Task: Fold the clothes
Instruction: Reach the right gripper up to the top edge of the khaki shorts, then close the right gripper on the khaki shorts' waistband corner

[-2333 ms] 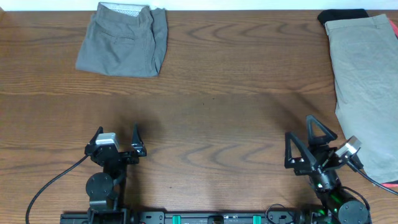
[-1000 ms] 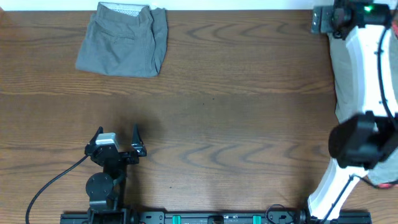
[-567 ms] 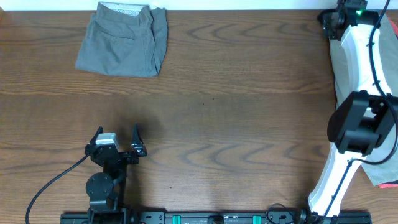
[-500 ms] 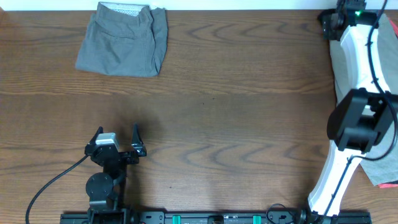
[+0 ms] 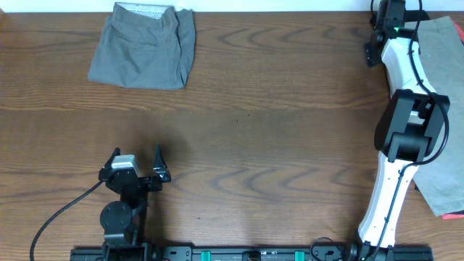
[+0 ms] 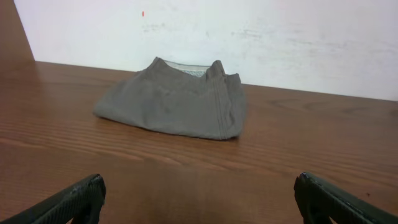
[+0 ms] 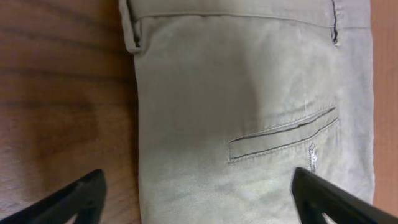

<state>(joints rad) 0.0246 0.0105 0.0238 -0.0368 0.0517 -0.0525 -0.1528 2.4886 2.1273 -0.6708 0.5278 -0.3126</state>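
Handling of the khaki shorts point(image 7: 205, 93): a light, limp woven cloth is judged. It is expected to sag and drape once lifted, and nothing breakable is seen on it.
Place of the khaki shorts: they are laid flat along the right edge of the table point(image 5: 275, 109), the waistband point(image 7: 230, 7) judged to point toward the far edge. In the overhead view they are partly covered by the right arm.
Hold points: the waistband corner at the belt loop point(image 7: 130, 37) is judged best, the doubled cloth there being firmer. The welt pocket point(image 7: 283, 142) is better avoided, since a single layer might be pinched.
Right gripper point(image 7: 199, 180): it is released, its fingers spread wide above the shorts, and nothing is grasped. Whether the cloth is touched cannot be told.
Left gripper point(image 5: 135, 168): it is released and empty, parked near the front edge, well apart from every garment.
Grey shorts point(image 5: 143, 46): they are seen folded into a compact bundle at the far left, equally soft, and judged done.
Red piece point(image 5: 454, 215): only a sliver is seen at the near end of the khaki shorts, so its kind cannot be told.
Containers: none is seen, and the garments lie directly on the wood.
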